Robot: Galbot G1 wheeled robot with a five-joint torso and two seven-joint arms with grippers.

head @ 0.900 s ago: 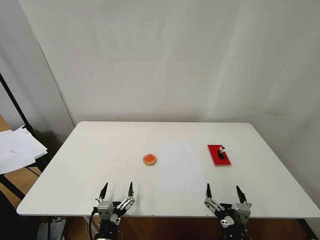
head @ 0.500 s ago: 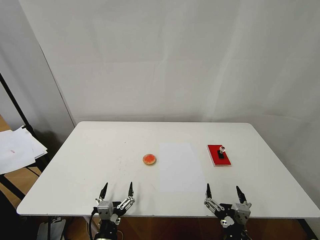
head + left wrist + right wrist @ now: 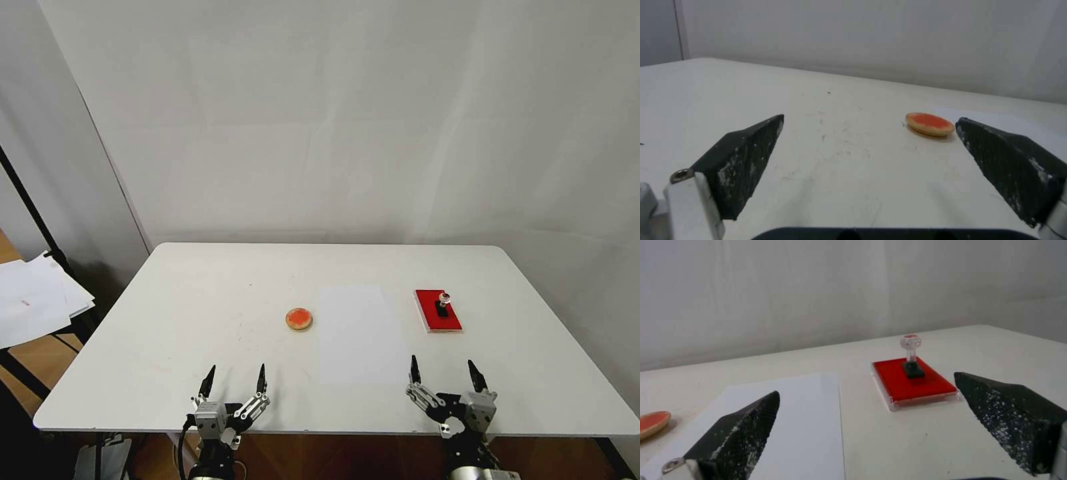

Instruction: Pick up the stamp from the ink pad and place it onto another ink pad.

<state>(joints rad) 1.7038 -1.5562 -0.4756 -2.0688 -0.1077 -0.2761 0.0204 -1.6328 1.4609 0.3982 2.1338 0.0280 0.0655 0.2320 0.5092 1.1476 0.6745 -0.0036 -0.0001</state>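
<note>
- While the left arm waits at the near edge of the bench (image 3: 200,320), the left pincer (image 3: 233,382) hangs with its two dark fingers spread wide and nothing between them.
- At the same edge, off to the right, the right pincer (image 3: 445,373) is likewise gaping and empty, its tips pointing out over the bench.
- Between the two, a little farther out, lies a white paper sheet (image 3: 360,333), flat on the bench.
- Left of that sheet sits the round ink pad (image 3: 299,319), tan-rimmed with an orange-red centre, ahead of the left pincer and slightly to its right.
- Farther out on the right rests the red ink pad (image 3: 437,311), its long axis running away from the robot.
- On that red pad stands the stamp (image 3: 442,304), upright, black body down and clear knob up (its long axis vertical).
- My reading: the stamp lies almost straight ahead of the right pincer, well apart from it, and that arm is plainly the nearer one.
</note>
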